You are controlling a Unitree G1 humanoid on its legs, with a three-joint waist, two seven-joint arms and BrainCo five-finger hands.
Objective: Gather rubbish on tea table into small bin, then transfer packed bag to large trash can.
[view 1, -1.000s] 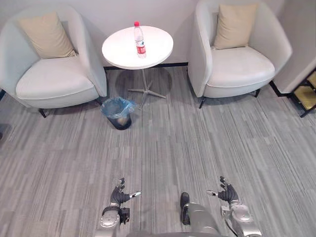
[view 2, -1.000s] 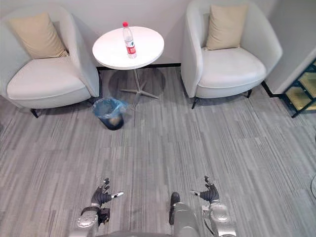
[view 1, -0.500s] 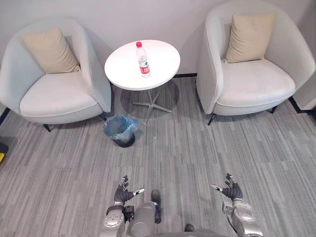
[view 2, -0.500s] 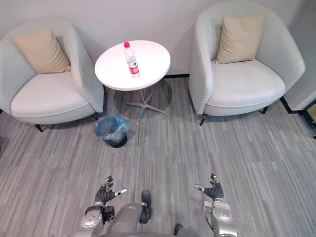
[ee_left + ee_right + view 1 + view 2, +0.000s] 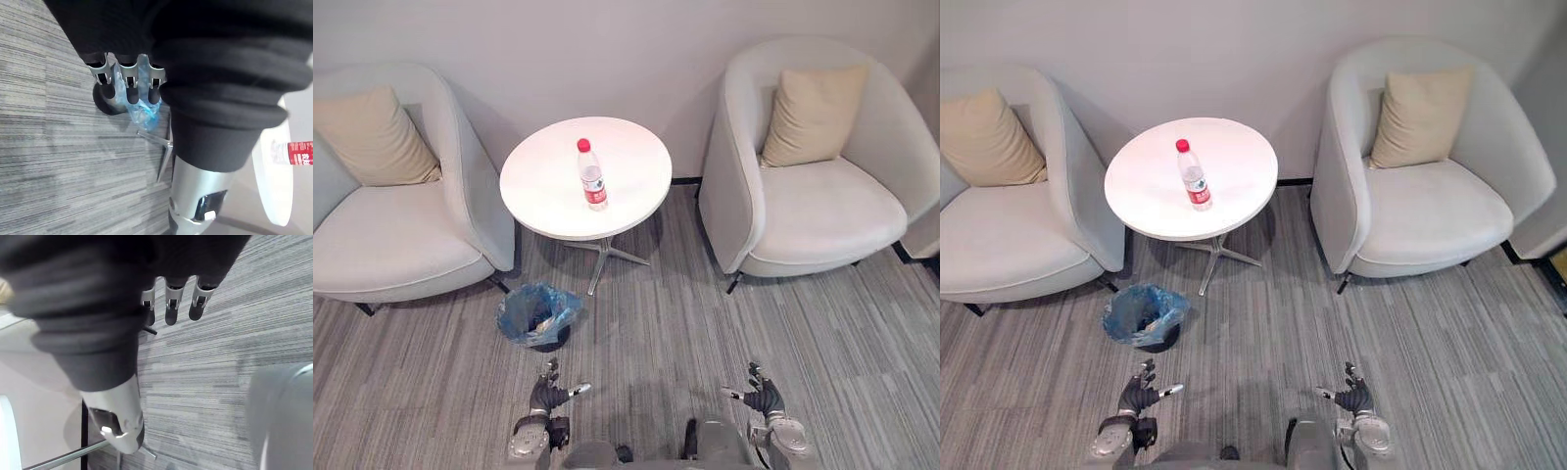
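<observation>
bottle point(image 5: 592, 174) upright on tea table point(image 5: 636, 162), well apart from left robot hand point(image 5: 548, 396)

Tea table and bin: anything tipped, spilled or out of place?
Nothing stands out. The bottle stands upright on the tea table, and the blue-lined small bin sits upright on the floor beside it.

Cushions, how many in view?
2. The left cushion leans against the back of the left armchair; the right cushion against the back of the right armchair. None looks hidden.
</observation>
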